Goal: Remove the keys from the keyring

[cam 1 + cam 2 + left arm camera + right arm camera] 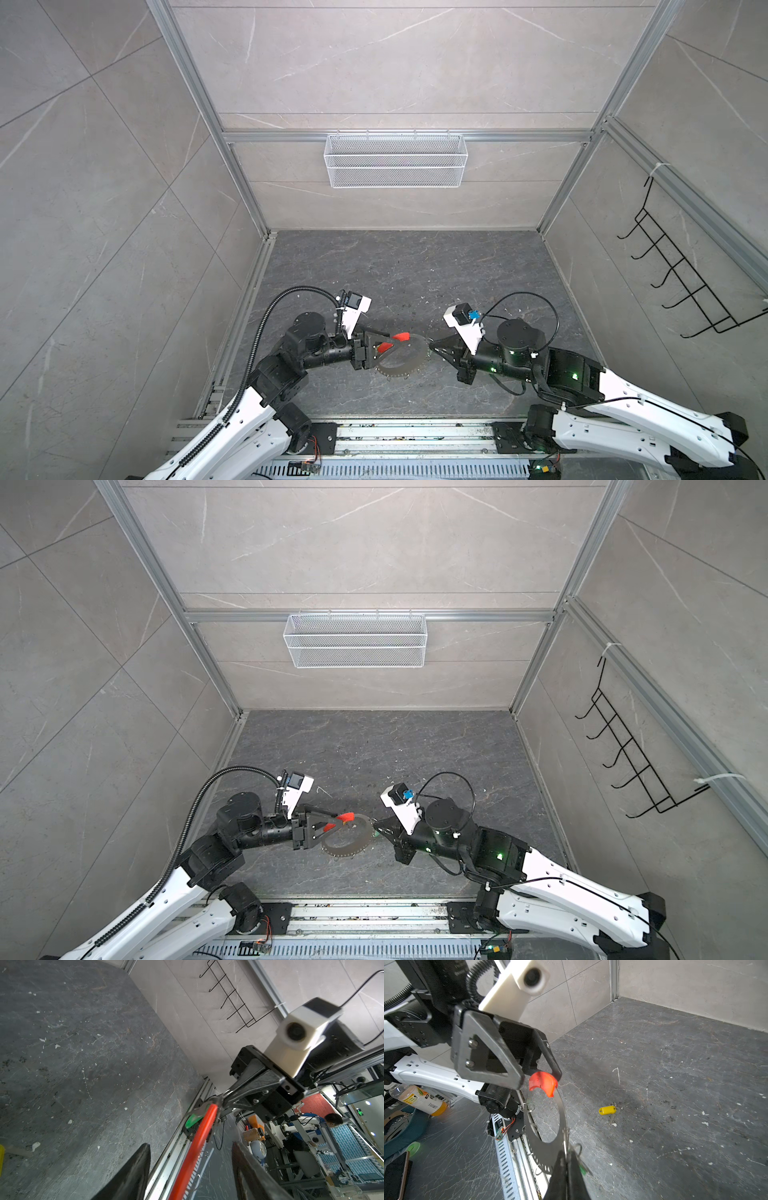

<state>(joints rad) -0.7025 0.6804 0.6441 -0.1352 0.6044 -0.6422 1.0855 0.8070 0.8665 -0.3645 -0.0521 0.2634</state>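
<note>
Right wrist view: right gripper (566,1157) is clenching the keyring (542,1153) near the green key (582,1169), probably steadying it; left gripper (538,1079) is gaping around its red sleeve (543,1084). The yellow key (607,1110) is lying on the table (675,1084).

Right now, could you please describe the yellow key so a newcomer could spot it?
Look at the dark stone table. The yellow key lies flat on it, apart from the grey keyring with its red sleeve. Nothing else there is yellow.
</note>
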